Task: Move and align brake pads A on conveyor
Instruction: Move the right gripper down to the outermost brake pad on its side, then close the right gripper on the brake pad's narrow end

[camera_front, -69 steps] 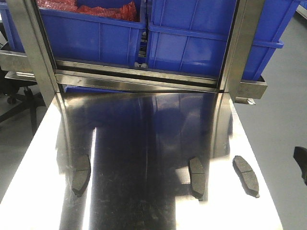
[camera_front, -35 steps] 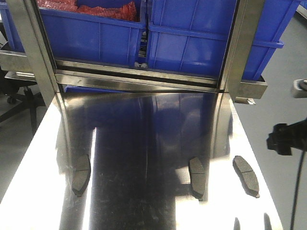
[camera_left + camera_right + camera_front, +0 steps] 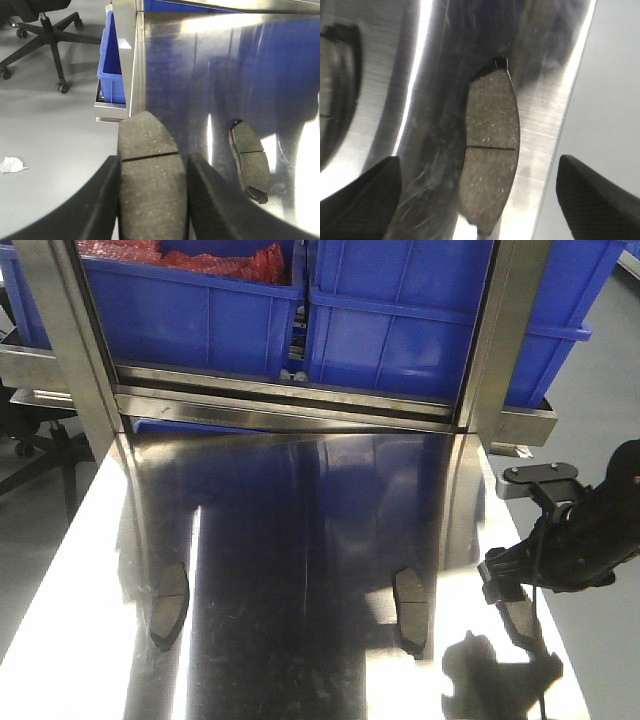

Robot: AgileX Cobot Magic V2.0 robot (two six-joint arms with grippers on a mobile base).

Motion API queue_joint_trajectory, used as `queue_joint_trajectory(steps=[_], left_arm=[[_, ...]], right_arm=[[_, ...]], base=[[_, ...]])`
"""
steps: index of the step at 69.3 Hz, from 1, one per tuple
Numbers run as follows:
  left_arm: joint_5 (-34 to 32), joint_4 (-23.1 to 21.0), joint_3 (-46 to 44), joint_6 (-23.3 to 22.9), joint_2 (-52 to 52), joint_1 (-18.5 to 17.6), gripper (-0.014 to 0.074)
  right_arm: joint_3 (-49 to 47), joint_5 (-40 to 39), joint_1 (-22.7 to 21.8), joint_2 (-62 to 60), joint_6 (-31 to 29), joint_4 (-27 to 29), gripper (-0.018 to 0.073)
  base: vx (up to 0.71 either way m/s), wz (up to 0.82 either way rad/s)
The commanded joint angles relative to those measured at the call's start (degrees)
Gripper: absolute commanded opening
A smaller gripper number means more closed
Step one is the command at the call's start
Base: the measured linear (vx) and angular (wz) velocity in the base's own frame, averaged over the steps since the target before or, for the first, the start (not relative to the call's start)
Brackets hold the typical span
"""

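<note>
Grip on the left: your left gripper is clamped on a flat, dark grey, slightly curved brake pad, with one black ribbed finger against each long edge. The groove across the pad's middle sits level with the fingertips.
Behind the held pad: in the left wrist view its rounded end overlaps the edge of the shiny steel table. Grey floor fills the left of the frame. A blue plastic tub sits against the table's side, and a black swivel chair base shows at the upper left.
Lower right of that view: a second pad lies flat on the steel, apart from your fingers.
Grip on the right: your right gripper stands wide apart, with its black fingers in the two lower corners of the right wrist frame, touching nothing.
Between those fingers: a third pad lies flat on the steel beside the table's right edge, long axis running up the frame.
Front view, right side: your black right arm comes in from the right edge at mid-height and covers the upper end of that pad. Its shadow falls on the steel at the lower right.
Front view, uncovered pads: a middle pad lies right of centre near the bottom, and a left pad lies at the lower left, well apart from it.
Top of the front view: large blue plastic bins stand behind steel frame posts.
</note>
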Motion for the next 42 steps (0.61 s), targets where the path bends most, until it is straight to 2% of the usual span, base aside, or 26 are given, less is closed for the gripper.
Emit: queue_joint_trajectory(steps=[1,25,42], left_arm=[[-4.6,0.1,-1.8,0.0,-0.2,-0.3,0.0129],[-4.6,0.1,-1.8,0.0,-0.2,-0.3,0.0129],[-4.6,0.1,-1.8,0.0,-0.2,-0.3,0.0129]], right_arm=[[-1.9,-2.2,-0.1,0.1,0.5,-0.4,0.0594],[-1.9,-2.6,0.0,3.0,0.4,-0.4,0.0589],[-1.9,-2.6,0.0,3.0,0.4,-0.4,0.051]], base=[[0.0,0.0],[0.0,0.0],[0.0,0.0]])
